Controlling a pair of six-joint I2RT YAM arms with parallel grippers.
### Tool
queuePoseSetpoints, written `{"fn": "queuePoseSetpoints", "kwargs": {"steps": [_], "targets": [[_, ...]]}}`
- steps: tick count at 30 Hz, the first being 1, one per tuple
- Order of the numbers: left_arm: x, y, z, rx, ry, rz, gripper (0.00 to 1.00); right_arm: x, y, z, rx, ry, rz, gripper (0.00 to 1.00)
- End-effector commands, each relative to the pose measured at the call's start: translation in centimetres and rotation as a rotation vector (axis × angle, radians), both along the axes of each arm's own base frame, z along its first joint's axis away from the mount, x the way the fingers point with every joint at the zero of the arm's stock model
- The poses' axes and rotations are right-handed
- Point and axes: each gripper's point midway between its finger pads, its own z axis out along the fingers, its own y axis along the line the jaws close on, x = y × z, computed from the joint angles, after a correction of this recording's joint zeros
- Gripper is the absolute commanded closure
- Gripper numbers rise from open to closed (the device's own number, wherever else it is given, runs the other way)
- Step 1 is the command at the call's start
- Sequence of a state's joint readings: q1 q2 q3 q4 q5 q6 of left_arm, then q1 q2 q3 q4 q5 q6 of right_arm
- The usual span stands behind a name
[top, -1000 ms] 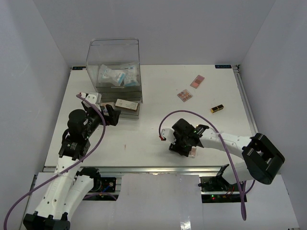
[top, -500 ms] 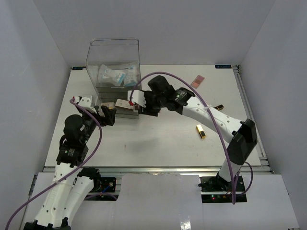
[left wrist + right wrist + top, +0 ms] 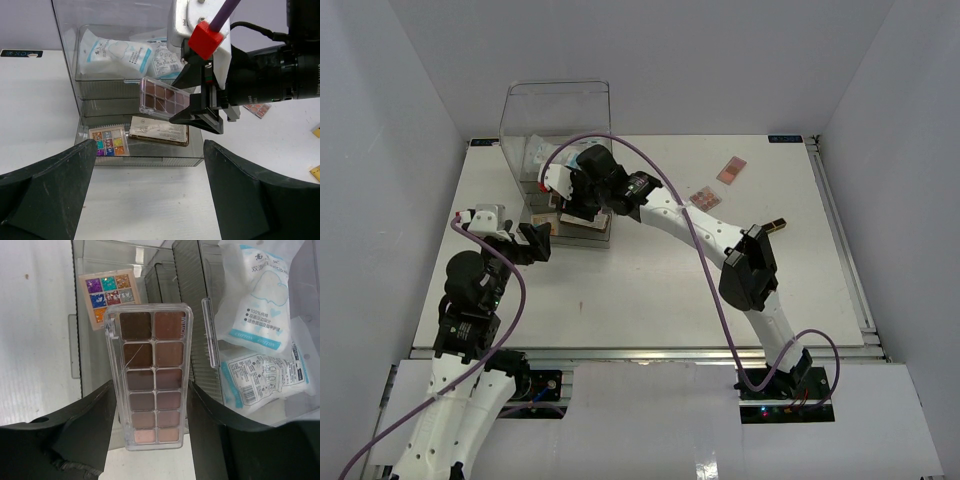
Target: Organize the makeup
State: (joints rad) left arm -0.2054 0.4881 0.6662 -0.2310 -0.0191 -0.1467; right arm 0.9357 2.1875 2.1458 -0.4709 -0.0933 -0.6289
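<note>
Where the white table (image 3: 650, 290) runs to its far left corner, the large clear plastic box (image 3: 556, 110) stands, and the right arm (image 3: 700, 225) stretches across from the near right to the box's open front. The left gripper (image 3: 535, 238) hangs just near and left of the box, its jaws spread wide with nothing between them.

The right gripper (image 3: 194, 107) is clamped on a brown eyeshadow palette (image 3: 151, 375). One finger (image 3: 85, 420) presses on each long edge, so the palette sits squarely between the pads and juts out past the fingertips toward the box. From the left wrist the palette looks tilted. It hovers over the box's lower tray (image 3: 150, 161), in front of the upper tier (image 3: 100, 87). Whether it touches either cannot be told.

The blue-white packets (image 3: 260, 290) lie in the upper tier, on the far side of the gripper. In the lower tray, below the held palette, a flat rectangular case (image 3: 159, 131) lies with a glitter palette (image 3: 109, 140) just to its left. Well to the right on the open table lie a pink palette (image 3: 731, 170) and, near it, a second small palette (image 3: 705, 199). A black-gold tube (image 3: 773, 226) lies further right.
</note>
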Motion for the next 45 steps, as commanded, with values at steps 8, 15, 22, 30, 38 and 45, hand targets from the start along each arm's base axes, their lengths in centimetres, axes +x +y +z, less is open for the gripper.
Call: {"fn": "queuePoseSetpoints", "kwargs": {"steps": [8, 15, 22, 30, 38, 45], "targets": [[0.1, 0.2, 0.4, -0.005, -0.02, 0.007, 0.02, 3.2, -0.1, -1.8, 0.065, -0.032, -0.086, 0.52], [0.0, 0.1, 0.4, -0.005, -0.022, 0.005, 0.02, 1.8, -0.5, -1.5, 0.072, 0.006, -0.057, 0.32], [0.0, 0.1, 0.4, -0.005, -0.022, 0.002, 0.02, -1.2, -1.8, 1.9, 0.119, 0.039, 0.023, 0.14], [-0.1, -0.1, 0.5, -0.006, -0.025, -0.009, 0.02, -3.9, -8.6, 4.9, 0.186, 0.245, 0.132, 0.1], [-0.2, -0.9, 0.5, -0.007, -0.024, -0.058, 0.02, 6.3, -23.9, -3.9, 0.17, 0.51, -0.519, 0.03], [-0.1, -1.1, 0.2, -0.005, -0.012, -0.065, 0.02, 12.1, -30.1, -10.4, -0.003, 0.406, -0.885, 0.1]]}}
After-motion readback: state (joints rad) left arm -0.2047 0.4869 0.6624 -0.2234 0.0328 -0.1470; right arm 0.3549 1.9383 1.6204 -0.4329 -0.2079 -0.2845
